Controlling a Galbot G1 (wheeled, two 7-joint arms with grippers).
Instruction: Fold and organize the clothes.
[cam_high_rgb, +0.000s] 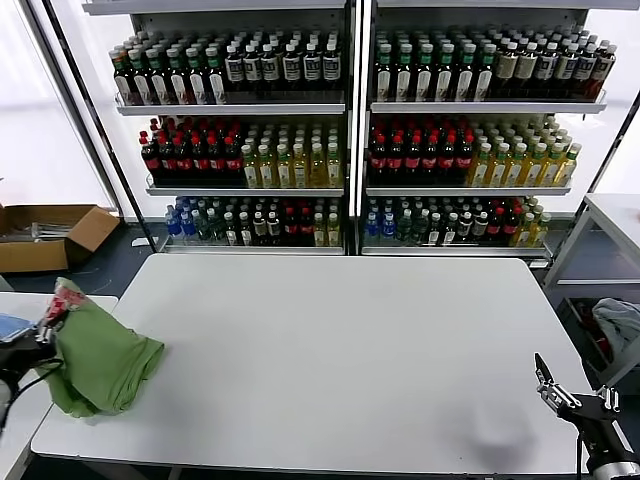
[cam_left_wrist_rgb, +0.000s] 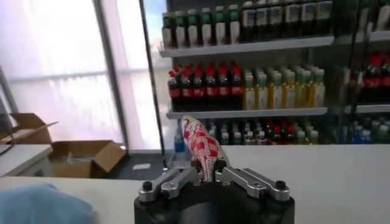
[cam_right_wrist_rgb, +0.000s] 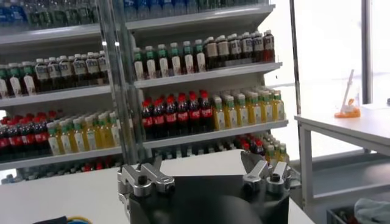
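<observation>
The light green polo shirt (cam_high_rgb: 100, 360) hangs bunched over the left edge of the white table (cam_high_rgb: 340, 350). Its red-and-white checkered logo patch (cam_high_rgb: 62, 300) sticks up at the top. My left gripper (cam_high_rgb: 45, 325) is shut on that patch, just off the table's left edge. In the left wrist view the checkered fabric (cam_left_wrist_rgb: 203, 144) stands pinched between the fingers of my left gripper (cam_left_wrist_rgb: 205, 167). My right gripper (cam_high_rgb: 562, 392) is open and empty at the table's front right corner; it also shows in the right wrist view (cam_right_wrist_rgb: 201, 167).
Shelves of bottles (cam_high_rgb: 350, 130) stand behind the table. A blue cloth (cam_high_rgb: 12, 327) lies on a small side table at the left. An open cardboard box (cam_high_rgb: 45, 235) sits on the floor at far left. A white table (cam_high_rgb: 615, 215) and a grey bundle (cam_high_rgb: 618, 325) are at the right.
</observation>
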